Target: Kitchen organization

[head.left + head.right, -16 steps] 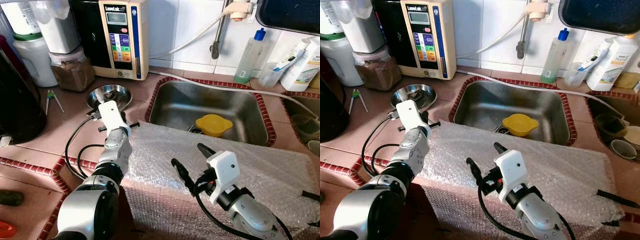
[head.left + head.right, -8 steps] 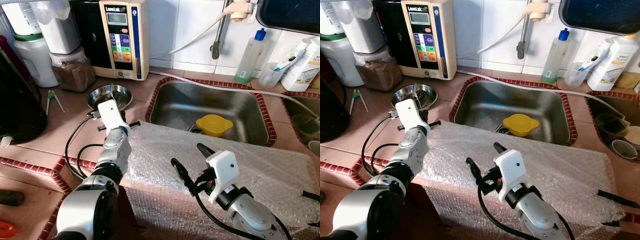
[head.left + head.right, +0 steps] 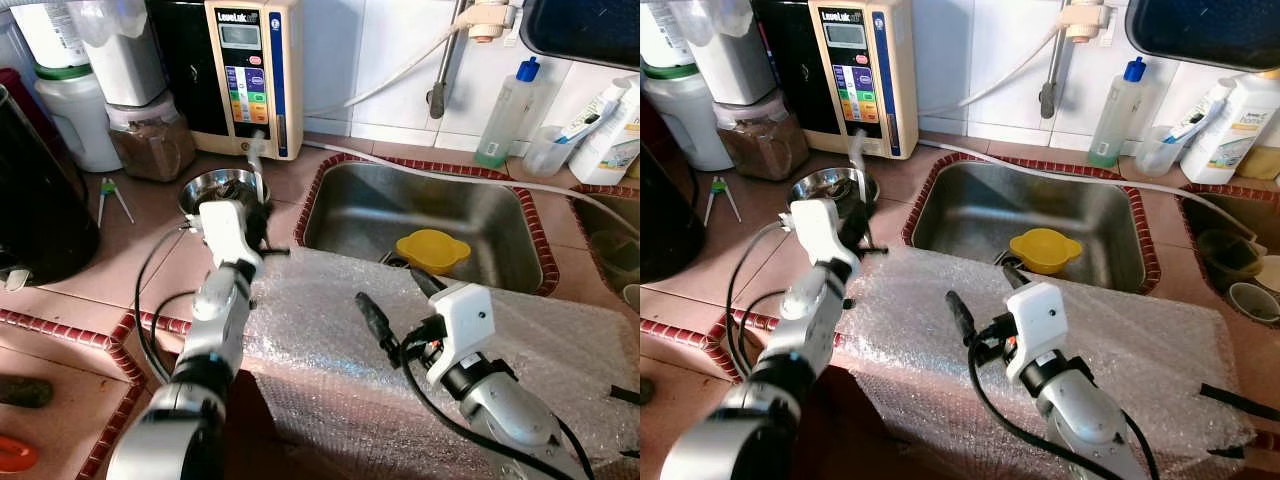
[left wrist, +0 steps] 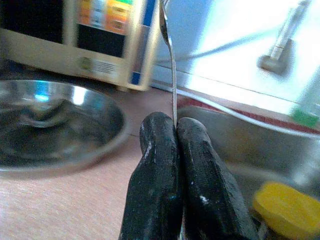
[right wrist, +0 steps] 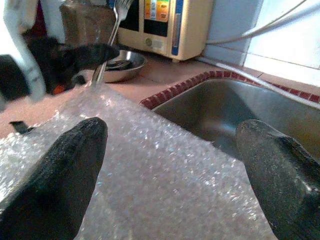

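We are pinching a thin shiny metal fork (image 4: 171,65) tight in our left gripper (image 4: 176,131), jaws squeezed together on its handle so it is pointing up and cannot slip. It is held just beside the round steel bowl (image 3: 222,187) on the tiled reddish bench (image 3: 150,220). Our right gripper (image 5: 175,150) is waiting with jaws spread wide over the bubble wrap sheet (image 3: 560,340), near the steel sink (image 3: 420,205) where a yellow plastic bowl (image 3: 432,248) is sitting.

Home kitchen: steel sink (image 3: 420,215), tiled counter (image 3: 150,250).
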